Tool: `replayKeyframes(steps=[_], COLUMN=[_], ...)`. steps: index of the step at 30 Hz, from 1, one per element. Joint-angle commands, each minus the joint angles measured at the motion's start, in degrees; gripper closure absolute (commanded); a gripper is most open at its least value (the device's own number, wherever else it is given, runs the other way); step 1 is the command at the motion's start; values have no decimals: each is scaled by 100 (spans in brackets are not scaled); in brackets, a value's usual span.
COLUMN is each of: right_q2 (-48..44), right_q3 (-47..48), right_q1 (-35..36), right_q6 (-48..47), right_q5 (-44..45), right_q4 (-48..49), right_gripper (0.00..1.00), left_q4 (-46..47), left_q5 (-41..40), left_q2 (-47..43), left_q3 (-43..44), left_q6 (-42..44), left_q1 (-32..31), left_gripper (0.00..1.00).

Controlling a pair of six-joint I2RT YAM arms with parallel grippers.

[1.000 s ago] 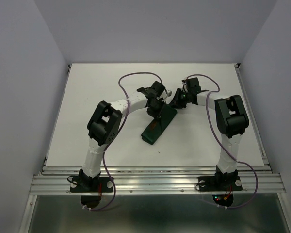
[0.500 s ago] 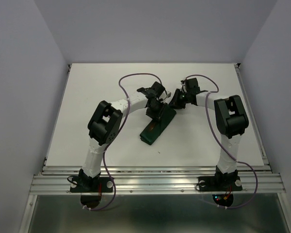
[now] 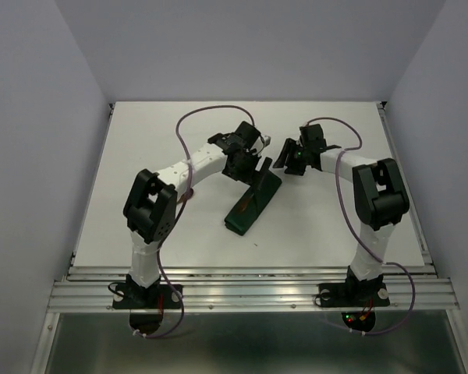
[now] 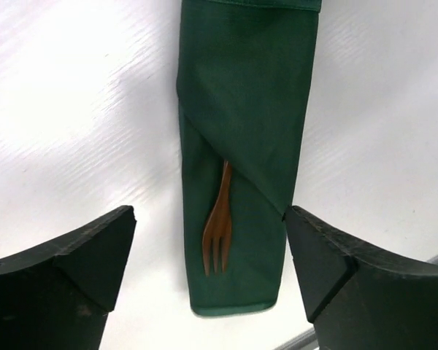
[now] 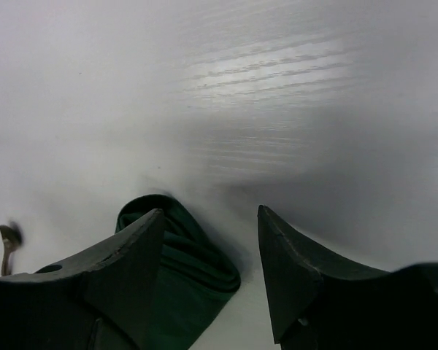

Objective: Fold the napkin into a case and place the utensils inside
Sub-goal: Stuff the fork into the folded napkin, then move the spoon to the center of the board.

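Note:
The dark green napkin (image 3: 252,203) lies on the white table as a long narrow folded strip, running from mid-table toward the near left. A brown wooden fork (image 4: 218,232) lies on it with its handle tucked under a diagonal fold of the napkin (image 4: 252,124) and its tines bare. My left gripper (image 4: 210,219) hovers above the strip, wide open and holding nothing. Open too is my right gripper (image 5: 210,213), beside the rolled far end of the napkin (image 5: 193,255) with only table between its fingers. From above, the left gripper (image 3: 253,162) and right gripper (image 3: 285,160) flank that far end.
Purple cables (image 3: 195,117) loop over the table behind both arms. A metal rail (image 3: 249,273) runs along the near table edge. A small brownish thing (image 5: 8,239) shows at the left edge of the right wrist view; I cannot tell what it is.
Both grippers have opened and let go of the napkin's far end. The left gripper rose and pulled back toward the far side; the right gripper drew slightly right.

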Motion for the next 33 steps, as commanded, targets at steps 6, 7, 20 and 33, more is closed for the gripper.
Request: replayKeyframes(steps=[6, 7, 20, 33], right_q2=[-1004, -1066, -1523, -1497], right_q3=[-507, -560, -903, -877], right_q1=[-614, -615, -615, -615], right_q6=[41, 14, -109, -162], right_q5=[944, 953, 479, 355], right_q4=[-157, -192, -368, -456], right_gripper=[30, 29, 20, 19], left_q4=[-117, -73, 85, 806], left_q5=[-855, -855, -1630, -952], left_q2=[-1781, -1913, -3284, -3821], left_q3=[-1118, -1294, -3623, -4758], left_q6=[-548, -662, -2384, -4644], left_q1=[868, 1070, 2724, 2724], left_gripper=[1, 1, 15, 4])
